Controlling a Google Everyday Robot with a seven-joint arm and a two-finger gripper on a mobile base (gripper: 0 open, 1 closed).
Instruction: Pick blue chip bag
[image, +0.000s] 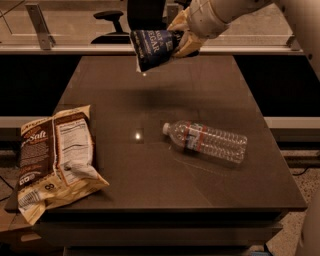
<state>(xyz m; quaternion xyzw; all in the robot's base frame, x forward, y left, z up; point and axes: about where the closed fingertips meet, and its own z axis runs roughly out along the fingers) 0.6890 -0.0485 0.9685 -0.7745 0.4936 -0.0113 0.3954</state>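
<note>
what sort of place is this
Probably an office or lab: a swivel chair stands behind a low partition beyond the dark table. The hand holds the blue chip bag above its far end.

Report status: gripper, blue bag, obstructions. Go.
Gripper up over the table far edge, jaws shut on blue chip bag. Bag airborne, clear of the surface. Water bottle and brown chip bag lie below, neither in the way.
</note>
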